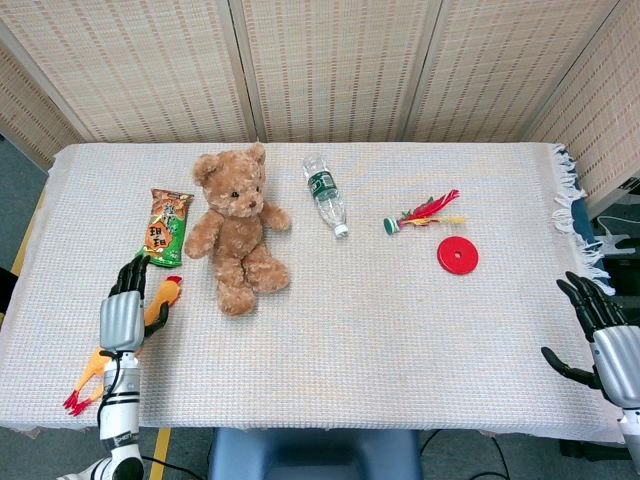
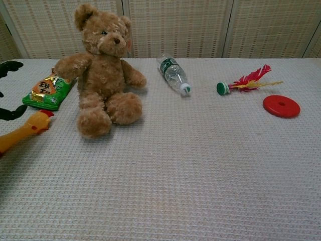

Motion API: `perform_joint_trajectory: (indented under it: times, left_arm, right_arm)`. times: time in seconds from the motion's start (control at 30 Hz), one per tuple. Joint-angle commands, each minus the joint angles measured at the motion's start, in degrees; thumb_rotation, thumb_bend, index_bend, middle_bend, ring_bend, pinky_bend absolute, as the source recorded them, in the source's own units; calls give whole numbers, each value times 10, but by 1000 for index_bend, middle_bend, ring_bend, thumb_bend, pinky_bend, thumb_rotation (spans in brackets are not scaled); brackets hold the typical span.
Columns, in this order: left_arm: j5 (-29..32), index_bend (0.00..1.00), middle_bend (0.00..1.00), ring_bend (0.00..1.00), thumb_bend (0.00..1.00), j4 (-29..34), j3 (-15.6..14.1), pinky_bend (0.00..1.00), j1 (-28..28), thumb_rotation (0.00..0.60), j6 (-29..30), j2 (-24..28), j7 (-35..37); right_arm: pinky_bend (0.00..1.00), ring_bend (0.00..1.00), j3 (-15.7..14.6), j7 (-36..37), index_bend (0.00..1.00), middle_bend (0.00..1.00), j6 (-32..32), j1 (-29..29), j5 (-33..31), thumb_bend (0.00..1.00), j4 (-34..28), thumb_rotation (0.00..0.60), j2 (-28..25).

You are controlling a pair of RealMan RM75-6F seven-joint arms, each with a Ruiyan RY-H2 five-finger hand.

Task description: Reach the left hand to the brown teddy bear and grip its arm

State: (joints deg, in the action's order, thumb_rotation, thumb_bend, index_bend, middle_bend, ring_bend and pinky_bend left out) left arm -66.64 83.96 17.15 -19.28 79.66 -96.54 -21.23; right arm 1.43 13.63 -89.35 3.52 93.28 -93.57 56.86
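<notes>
I see the table under a woven cloth, and the bear sits upright on it toward the far left, legs pointing at me. Its body runs along the 12-to-6 line. Its arm on the left-hand side sticks out toward 8 o'clock and ends just beside the snack bag.

My left hand hovers above the rubber chicken near the front left edge, fingers apart and pointing to 12, holding nothing. From this hand the bear's arm lies at about 1 o'clock, near but clearly apart. I judge the reach to be forward and slightly rightward, passing the snack bag. The right hand is at the far right edge, also spread and empty, well apart from the bear; the left hand is much the nearer.

The bottle, the shuttlecock and the red disc lie to the bear's 3 o'clock.

The head view shows both hands whole. The chest view shows only dark fingertips at its left edge, but gives the arm's height: it sticks out in the air above the table.
</notes>
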Motion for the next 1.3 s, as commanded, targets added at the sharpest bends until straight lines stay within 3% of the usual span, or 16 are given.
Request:
perform_joint_trajectory:
  times: [0.03, 0.37, 0.53, 1.0, 1.2, 1.3]
  left_arm:
    - [59, 0, 44, 64, 380, -16, 43, 293, -35, 600, -38, -35, -1]
    - [157, 0, 51, 65, 382, -117, 136, 305, -137, 600, -77, -113, -21]
    - [184, 0, 71, 92, 379, -125, 163, 314, -168, 600, -76, -129, -24]
    - [283, 0, 74, 93, 376, -9, 195, 319, -190, 600, -111, -80, -36]
    - [273, 7, 125, 130, 377, -22, 198, 335, -206, 600, -80, -91, -9]
    - [259, 69, 201, 185, 380, -43, 194, 345, -215, 600, -59, -104, 0]
  right_arm:
    - [133, 0, 1, -6, 0, 0, 9, 3, -6, 125, -5, 600, -1]
    - [133, 0, -6, 3, 0, 0, 27, 11, 1, 125, -3, 600, -8]
    - [133, 0, -8, 10, 0, 0, 27, 12, 5, 126, -2, 600, -12]
    - [133, 0, -7, 18, 0, 0, 26, 12, 3, 126, -2, 600, -13]
    - [133, 0, -7, 18, 0, 0, 28, 13, 2, 125, -2, 600, -14]
    - [133, 0, -7, 19, 0, 0, 29, 13, 1, 125, -3, 600, -15]
